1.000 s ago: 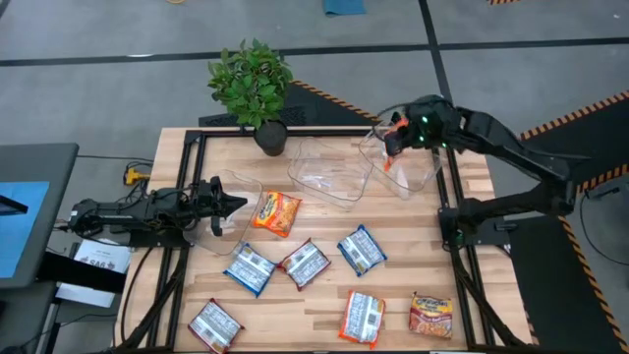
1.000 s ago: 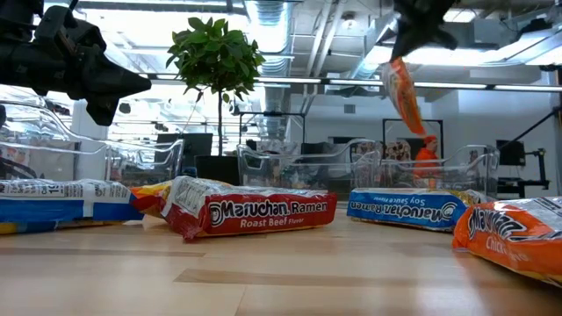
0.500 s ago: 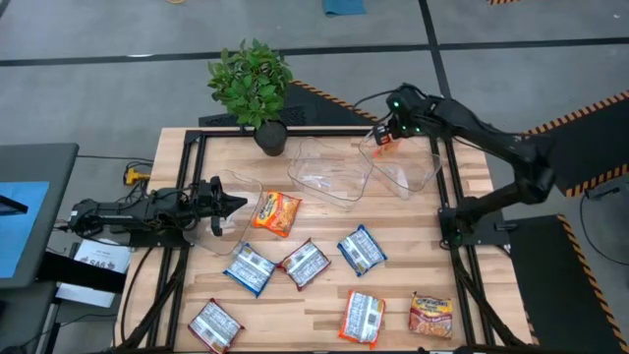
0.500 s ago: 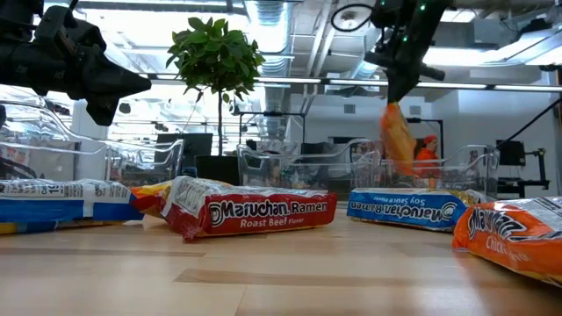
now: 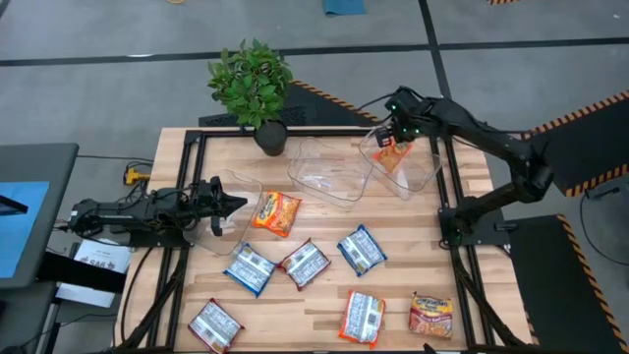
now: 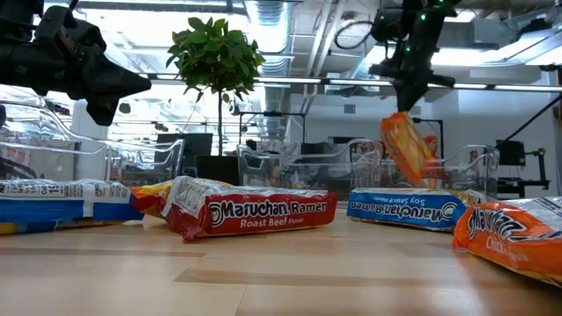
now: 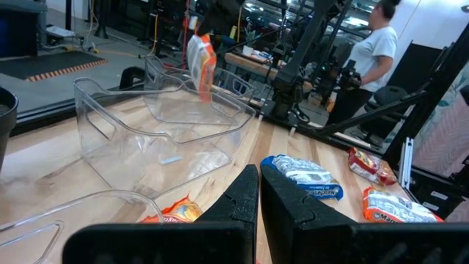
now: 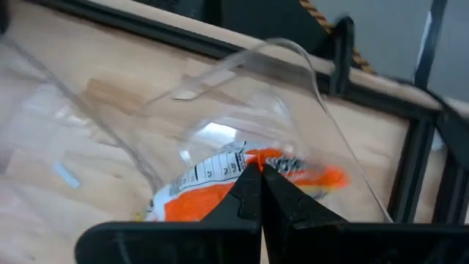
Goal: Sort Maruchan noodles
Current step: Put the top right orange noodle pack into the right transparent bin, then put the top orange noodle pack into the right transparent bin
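Observation:
My right gripper (image 5: 397, 136) is over the right clear bin (image 5: 418, 172), shut on an orange noodle packet (image 5: 393, 155) that slants down into the bin; it also shows in the low view (image 6: 409, 151). My left gripper (image 5: 239, 204) is shut and empty, level at the table's left side beside the left clear bin (image 5: 234, 224). Several more packets lie flat on the table: an orange one (image 5: 276, 212), blue-and-white ones (image 5: 250, 268) (image 5: 362, 249), and red-and-white ones (image 5: 304, 263) (image 5: 363, 318). My right gripper holds the orange packet by its upper edge (image 8: 258, 160), pinched between the two fingers, which come from above and point down. The packet hangs tilted below the fingers inside the right bin. Whether its lower end (image 6: 430, 180) touches the bin floor, I cannot tell.
A middle clear bin (image 5: 332, 172) stands between the two others. A potted plant (image 5: 253, 84) is at the far edge. One red-and-white packet (image 5: 214, 325) and an orange one (image 5: 431, 315) lie near the near edge. A person (image 7: 375, 44) stands beyond the table.
My right gripper has gone toward the table's far-left over the right bin and then down, carrying the orange packet. The packet, first hanging nearly upright high above the bin, now sits lower inside it and slants, showing more of its face from above.

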{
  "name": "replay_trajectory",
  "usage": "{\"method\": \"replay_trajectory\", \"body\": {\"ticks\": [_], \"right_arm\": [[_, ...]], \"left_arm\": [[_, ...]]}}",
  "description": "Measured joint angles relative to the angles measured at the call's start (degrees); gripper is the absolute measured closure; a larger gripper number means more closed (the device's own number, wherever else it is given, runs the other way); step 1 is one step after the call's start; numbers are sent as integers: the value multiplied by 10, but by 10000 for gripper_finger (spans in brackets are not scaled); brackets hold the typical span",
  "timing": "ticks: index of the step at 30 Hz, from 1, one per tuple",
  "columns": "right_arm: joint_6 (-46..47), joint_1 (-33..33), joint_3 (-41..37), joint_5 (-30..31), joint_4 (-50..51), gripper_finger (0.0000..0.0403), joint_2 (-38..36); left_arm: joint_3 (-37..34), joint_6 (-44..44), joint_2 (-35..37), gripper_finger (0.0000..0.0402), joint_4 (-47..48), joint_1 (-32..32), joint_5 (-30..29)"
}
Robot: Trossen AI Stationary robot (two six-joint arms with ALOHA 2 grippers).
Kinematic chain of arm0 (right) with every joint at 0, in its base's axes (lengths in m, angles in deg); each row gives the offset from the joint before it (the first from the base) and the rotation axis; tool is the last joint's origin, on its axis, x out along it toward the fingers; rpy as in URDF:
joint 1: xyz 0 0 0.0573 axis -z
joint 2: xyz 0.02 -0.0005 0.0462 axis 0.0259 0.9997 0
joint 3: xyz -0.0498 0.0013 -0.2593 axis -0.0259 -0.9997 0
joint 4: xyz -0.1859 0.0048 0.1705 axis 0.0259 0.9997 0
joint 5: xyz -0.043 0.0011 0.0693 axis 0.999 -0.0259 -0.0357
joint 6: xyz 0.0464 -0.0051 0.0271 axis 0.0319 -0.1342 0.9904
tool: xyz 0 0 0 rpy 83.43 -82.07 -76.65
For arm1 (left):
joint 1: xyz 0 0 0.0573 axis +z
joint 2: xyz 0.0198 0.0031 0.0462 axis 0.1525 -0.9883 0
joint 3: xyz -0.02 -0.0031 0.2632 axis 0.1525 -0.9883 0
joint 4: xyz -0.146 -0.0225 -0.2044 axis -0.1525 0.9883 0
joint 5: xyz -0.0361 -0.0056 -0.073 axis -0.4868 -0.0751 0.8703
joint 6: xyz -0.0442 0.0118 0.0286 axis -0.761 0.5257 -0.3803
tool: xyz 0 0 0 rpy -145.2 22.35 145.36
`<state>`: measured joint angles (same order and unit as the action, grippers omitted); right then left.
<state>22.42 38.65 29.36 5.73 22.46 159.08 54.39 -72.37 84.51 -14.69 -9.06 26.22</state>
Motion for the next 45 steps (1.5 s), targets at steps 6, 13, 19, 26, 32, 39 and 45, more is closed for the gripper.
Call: {"method": "replay_trajectory", "body": {"ticks": [6, 13, 19, 26, 32, 39, 45], "right_arm": [[44, 31, -40, -13, -16, 386, 0], [72, 48, -53, -32, -15, 386, 14], [101, 54, -54, -43, -30, 386, 66], [145, 61, -53, -66, -126, 386, 105], [195, 69, -53, -74, -157, 376, 136], [230, 73, -53, -75, -196, 341, 146], [233, 80, -53, -75, -235, 320, 141]], "left_arm": [[0, 0, 0, 401, 0, 0, 0], [0, 0, 0, 401, 0, 0, 0], [0, 0, 0, 401, 0, 0, 0], [0, 0, 0, 401, 0, 0, 0], [0, 0, 0, 401, 0, 0, 0], [0, 0, 0, 401, 0, 0, 0], [0, 0, 0, 401, 0, 0, 0]]}}
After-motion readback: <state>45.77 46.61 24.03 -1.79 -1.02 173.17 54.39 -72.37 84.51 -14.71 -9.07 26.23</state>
